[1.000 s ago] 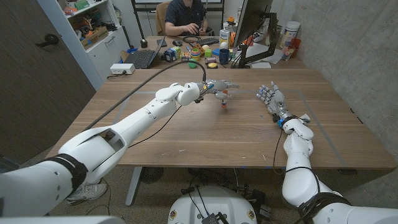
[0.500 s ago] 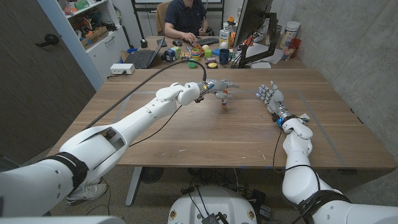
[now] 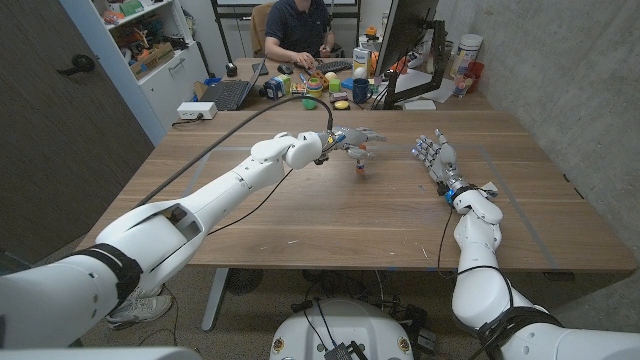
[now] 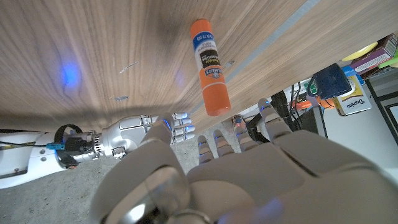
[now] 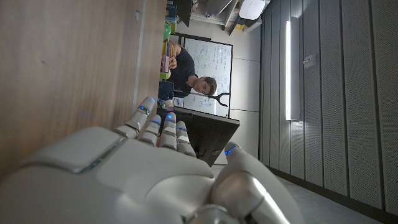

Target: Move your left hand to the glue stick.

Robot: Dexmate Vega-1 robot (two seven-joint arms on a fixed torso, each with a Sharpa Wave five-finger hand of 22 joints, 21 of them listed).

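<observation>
A wooden table [image 3: 330, 215] fronts a cluttered desk. The glue stick [image 4: 209, 66] stands upright mid-table, just under the left hand [image 3: 352, 142], whose fingers look spread and empty, though contact is hard to judge. A careless drop could topple it. The right hand [image 3: 432, 152] waits apart, fingers spread.

Head view: high, looking down over both arms at the counter [image 3: 330, 215], far desk beyond. Left wrist view: close, turned over, along the left hand [image 4: 249, 180] toward the glue stick [image 4: 209, 65]; shares the right hand [image 4: 134, 129] with the head view. Right wrist view: low along the counter, sideways.
</observation>
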